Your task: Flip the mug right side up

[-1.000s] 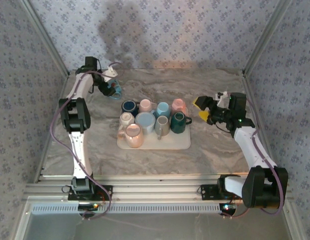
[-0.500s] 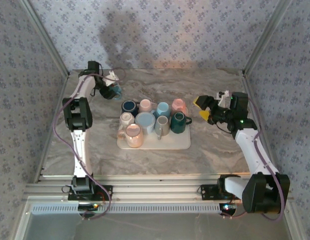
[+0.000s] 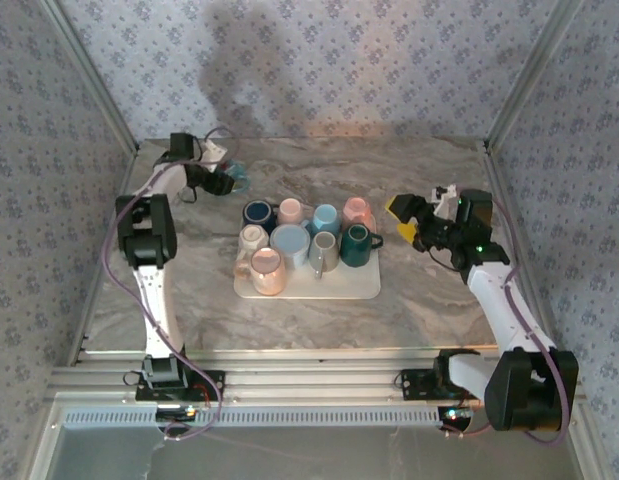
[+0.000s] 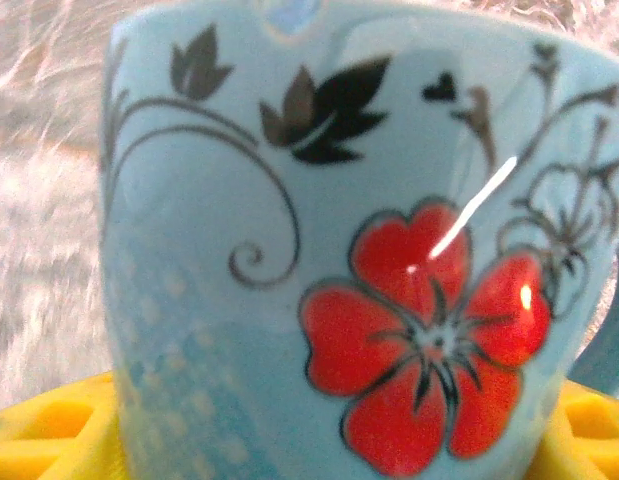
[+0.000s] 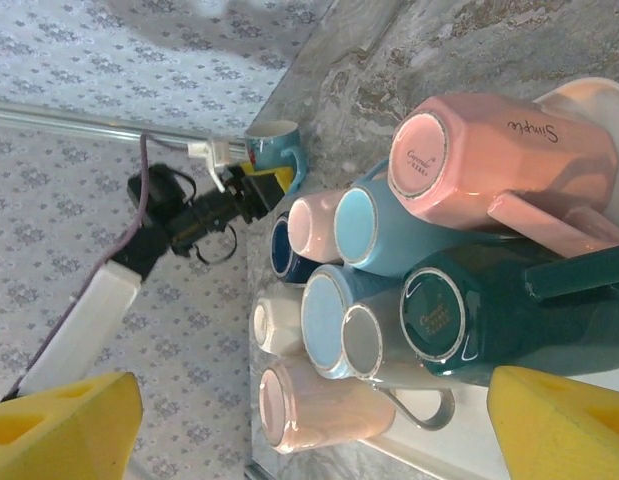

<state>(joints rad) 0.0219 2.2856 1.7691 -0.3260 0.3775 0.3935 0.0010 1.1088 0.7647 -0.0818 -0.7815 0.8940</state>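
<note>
Straddling the blue mug (image 4: 329, 250) at the table's 11 o'clock, L gripper (image 3: 225, 180) has a yellow pad (image 4: 49, 430) on each side of it; can't tell if they bite. Mug's mouth looks toward the back wall. R gripper (image 3: 404, 220) is spread wide, empty, well apart at 3 o'clock.

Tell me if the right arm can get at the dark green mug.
Probably yes: the open right gripper hovers beside the tray, the dark green mug nearest it, nothing between.
</note>
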